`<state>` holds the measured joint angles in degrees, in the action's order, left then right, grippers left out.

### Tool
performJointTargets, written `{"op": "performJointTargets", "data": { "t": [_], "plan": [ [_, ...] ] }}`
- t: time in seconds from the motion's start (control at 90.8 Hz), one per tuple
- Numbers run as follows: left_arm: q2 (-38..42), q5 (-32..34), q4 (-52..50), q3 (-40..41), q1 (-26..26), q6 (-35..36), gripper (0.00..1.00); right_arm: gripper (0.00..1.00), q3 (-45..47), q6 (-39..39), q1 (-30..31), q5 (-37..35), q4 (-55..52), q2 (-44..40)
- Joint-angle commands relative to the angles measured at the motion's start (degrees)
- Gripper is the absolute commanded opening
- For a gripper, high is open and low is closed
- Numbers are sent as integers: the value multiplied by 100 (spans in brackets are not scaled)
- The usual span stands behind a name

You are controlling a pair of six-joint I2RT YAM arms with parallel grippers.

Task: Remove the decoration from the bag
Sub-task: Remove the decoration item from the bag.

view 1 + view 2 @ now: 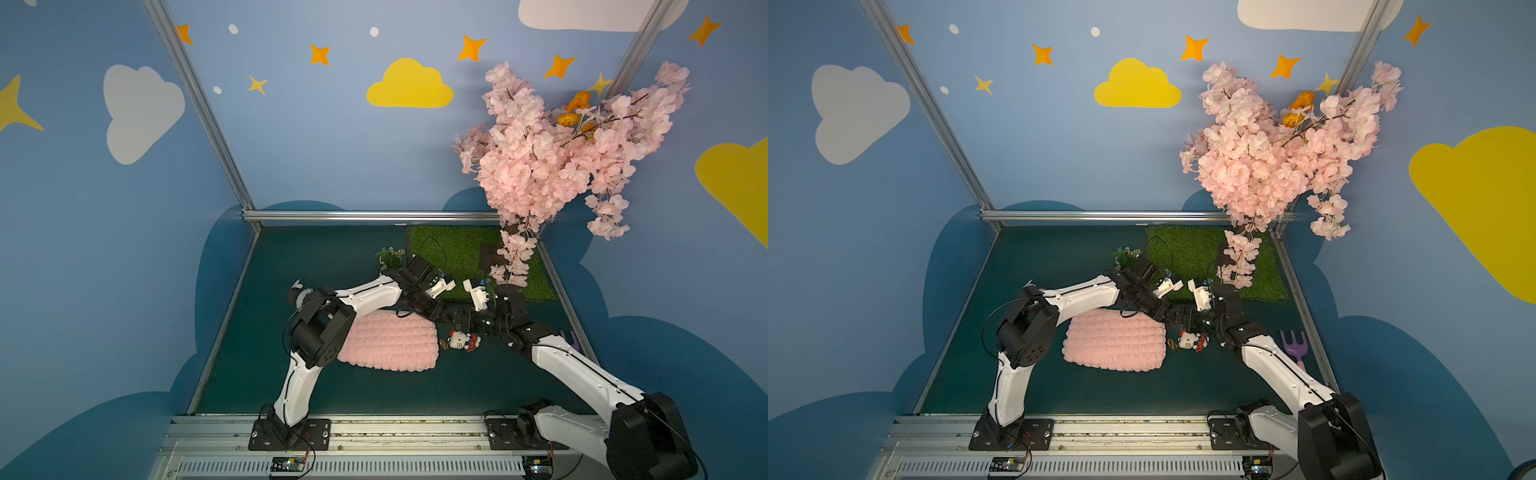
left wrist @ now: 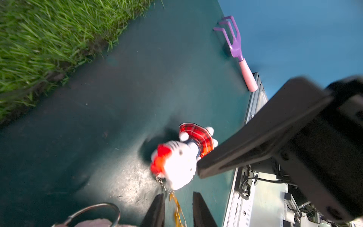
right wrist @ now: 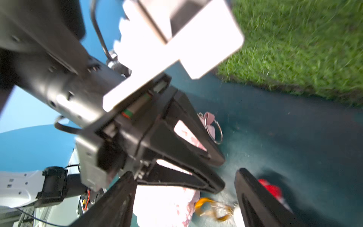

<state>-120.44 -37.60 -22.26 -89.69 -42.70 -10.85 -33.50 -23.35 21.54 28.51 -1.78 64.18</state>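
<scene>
The pink quilted bag (image 1: 388, 340) (image 1: 1115, 340) lies flat on the dark green table. Just right of it, apart from its edge, lies the decoration (image 1: 461, 340) (image 1: 1190, 341), a white cat-face charm with a red bow and red plaid dress (image 2: 176, 163). Its gold strap (image 2: 176, 208) runs back between the fingers of my left gripper (image 2: 178, 194), whose jaws stand narrowly apart around it. My right gripper (image 3: 184, 172) is wide open over the bag's corner (image 3: 163, 204) and the strap (image 3: 214, 211), with the left gripper's fingers crossing in front. A metal ring (image 3: 216, 129) hangs on the bag's pink loop.
A purple rake (image 1: 1293, 347) (image 2: 234, 45) lies by the right rail. A grass mat (image 1: 457, 253) covers the back right, under a hanging pink blossom branch (image 1: 561, 145). A dark plush (image 1: 299, 296) sits behind the left arm, a small plant (image 1: 390, 255) behind it.
</scene>
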Motion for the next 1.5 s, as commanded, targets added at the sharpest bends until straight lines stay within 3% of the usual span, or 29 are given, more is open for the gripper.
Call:
{"op": "performJointTargets", "data": {
  "t": [0.0,0.418,0.584,0.815,1.024,1.255,1.487],
  "plan": [
    [-134,-115,-148,-104,-11,130,28,81,-39,-20,-44,64,114,-59],
    [339,247,469,48,251,-255,40,82,-412,689,-146,89,-853,29],
    [698,587,131,54,530,86,49,82,-464,933,-19,9,-911,141],
    [1419,1035,-786,507,1258,705,56,81,-1057,1606,631,-454,-1244,644],
    [2105,1703,-1741,893,2190,716,57,81,-1934,2185,1151,-921,-1592,1507],
    [2472,1775,-1920,1562,2998,285,57,80,-3027,2881,1613,-1146,-2090,2535],
    [2697,2790,-1739,2177,3337,-256,58,80,-3851,3144,1906,-1224,-2349,3371]
  ]
}}
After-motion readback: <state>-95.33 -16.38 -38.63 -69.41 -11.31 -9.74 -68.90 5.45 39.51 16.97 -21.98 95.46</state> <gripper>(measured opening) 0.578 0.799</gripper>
